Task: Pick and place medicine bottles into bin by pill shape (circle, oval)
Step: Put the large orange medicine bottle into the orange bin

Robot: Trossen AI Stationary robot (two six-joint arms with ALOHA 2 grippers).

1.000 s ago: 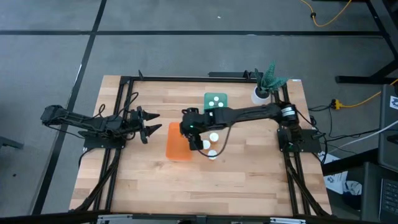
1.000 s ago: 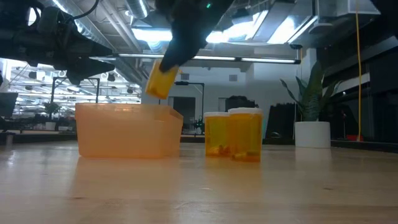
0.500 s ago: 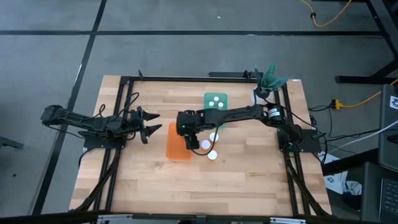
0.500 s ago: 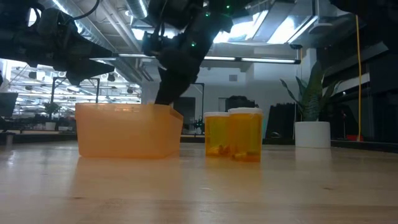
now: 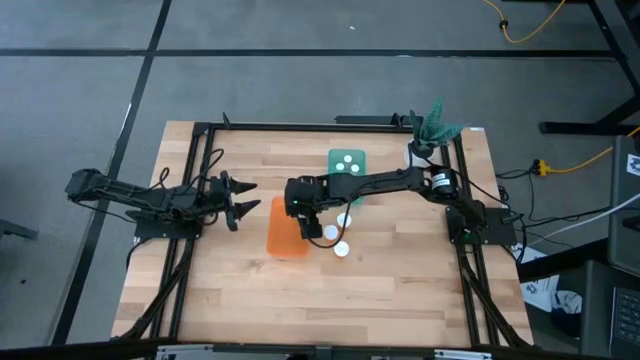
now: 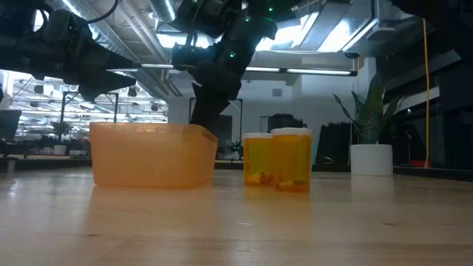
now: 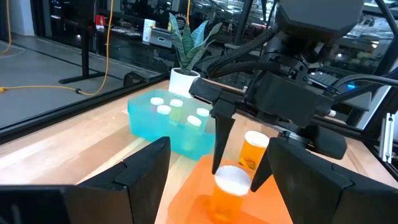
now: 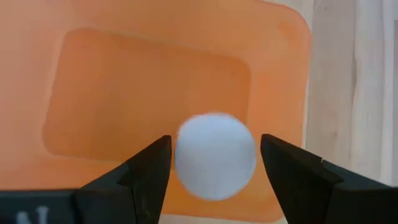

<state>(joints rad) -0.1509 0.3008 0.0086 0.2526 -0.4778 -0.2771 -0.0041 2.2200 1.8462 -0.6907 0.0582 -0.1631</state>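
The pale wood-plank tabletop (image 5: 400, 280) stands on grey floor. The left end effector (image 5: 243, 200) waits spread open, empty, beside the orange bin (image 5: 285, 232). Inside that translucent bin a white-capped bottle (image 7: 231, 183) stands between the right end effector's (image 7: 234, 168) parted fingers. The teal bin (image 7: 171, 127) holds five caps; two amber bottles (image 6: 281, 159) stand nearby.

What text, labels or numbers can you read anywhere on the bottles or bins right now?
None can be read.
Bottle in the orange bin, between the right gripper's open fingers: no label visible.
Bottle on the table: dark mark, too blurred to read.
Teal bin: no markings visible.
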